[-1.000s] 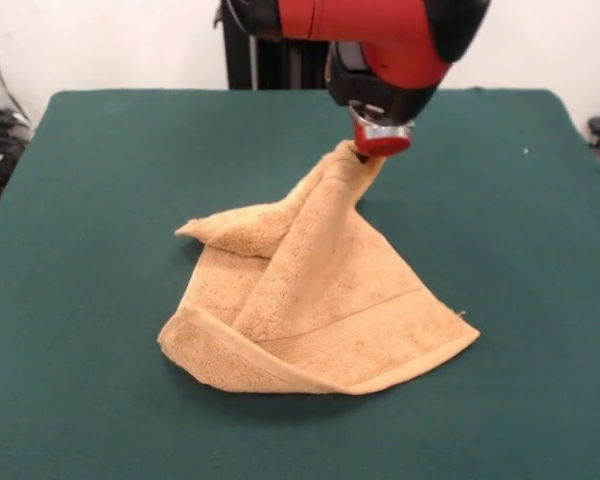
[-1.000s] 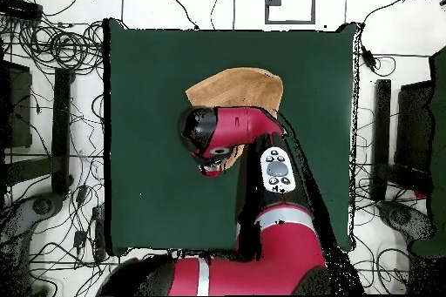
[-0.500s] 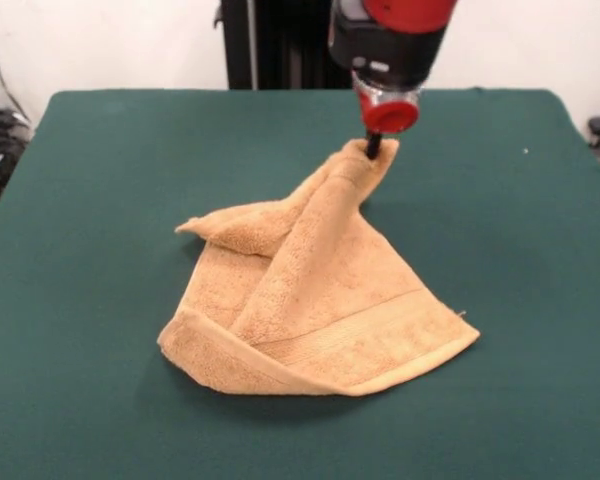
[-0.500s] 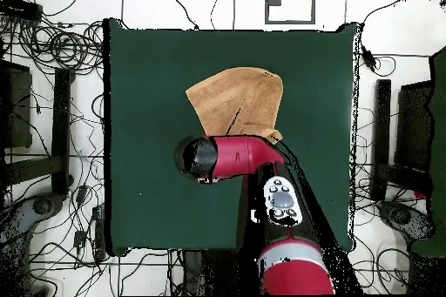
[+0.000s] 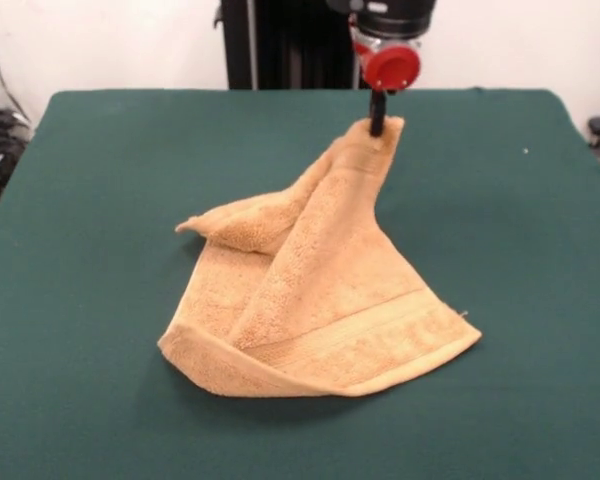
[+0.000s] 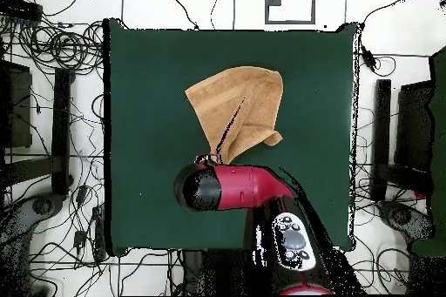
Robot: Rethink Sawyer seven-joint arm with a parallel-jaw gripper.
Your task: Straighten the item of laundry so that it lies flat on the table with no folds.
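The tan-orange terry towel point(image 5: 315, 300) lies crumpled on the dark green table point(image 5: 100, 180), with one corner pulled up into a peak. My gripper point(image 5: 378, 125) is shut on that raised corner and holds it above the table at the towel's far side. A fold runs along the towel's near left edge, and another flap sticks out to the left. In the overhead view the towel point(image 6: 244, 106) spreads away from the arm, and the gripper point(image 6: 209, 159) is mostly hidden under the red wrist.
The red and black arm point(image 6: 239, 187) reaches over the table's robot side. The black pedestal point(image 5: 280, 45) stands behind the far edge. Cables point(image 6: 52, 45) and equipment lie on the floor around the table.
My gripper has risen with the towel corner, stretching the peak taller. The arm has drawn back toward its base.
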